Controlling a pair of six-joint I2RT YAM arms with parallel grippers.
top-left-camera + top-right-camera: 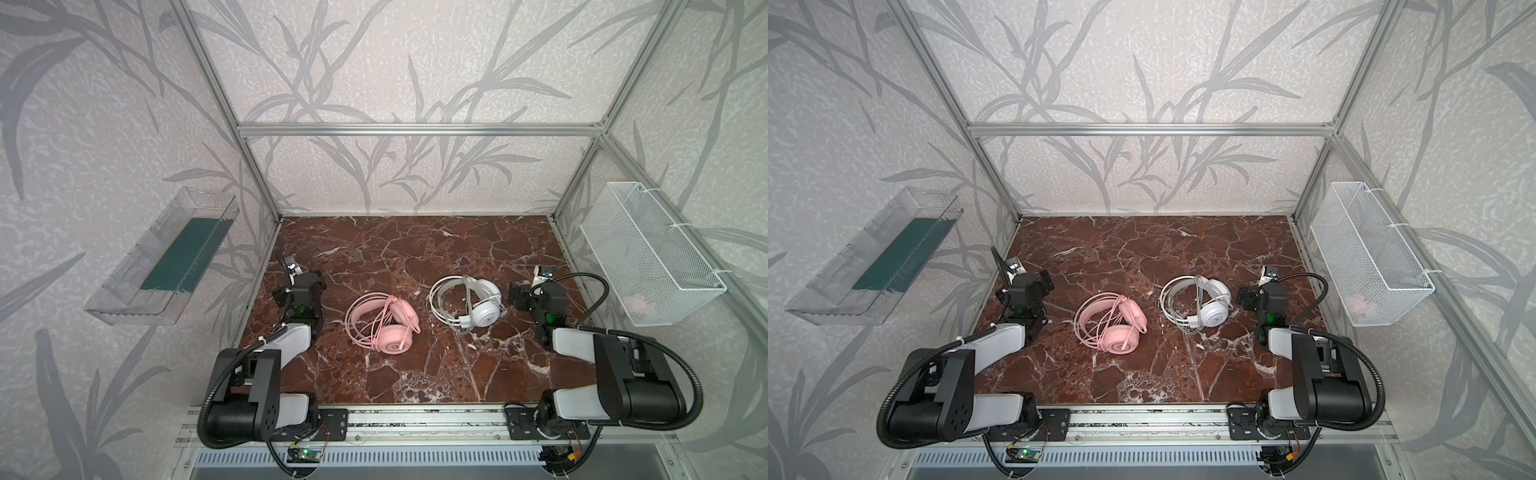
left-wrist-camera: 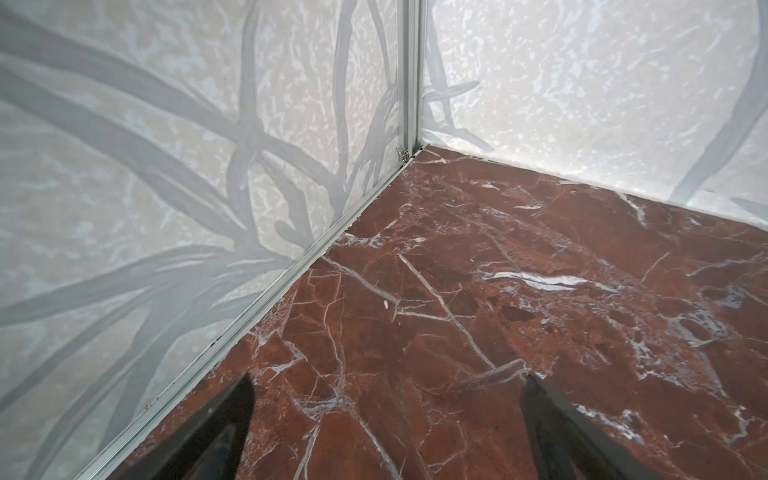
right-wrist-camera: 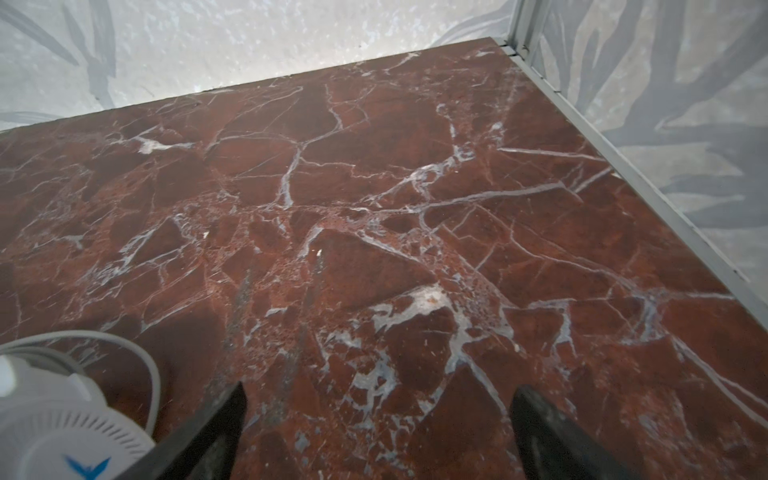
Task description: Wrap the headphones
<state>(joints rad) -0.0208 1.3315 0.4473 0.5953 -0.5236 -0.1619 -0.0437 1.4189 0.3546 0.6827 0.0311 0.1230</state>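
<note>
Pink headphones (image 1: pixel 382 324) (image 1: pixel 1111 324) lie flat on the marble table (image 1: pixel 415 249), left of centre, with their thin pink cable looped across headband and cups. White headphones (image 1: pixel 469 305) (image 1: pixel 1198 303) lie right of centre, cable bundled over them. My left gripper (image 1: pixel 316 282) (image 2: pixel 388 378) hovers open and empty near the left wall, apart from the pink set. Just right of the white set, my right gripper (image 1: pixel 517 295) (image 3: pixel 380 386) is open and empty. A white cup (image 3: pixel 62 424) shows beside one finger in the right wrist view.
A clear plastic bin (image 1: pixel 162 266) with a green pad hangs on the left wall. A white wire basket (image 1: pixel 648 257) hangs on the right wall, something pale pink inside. Aluminium frame posts (image 1: pixel 257 174) stand at the table's back corners.
</note>
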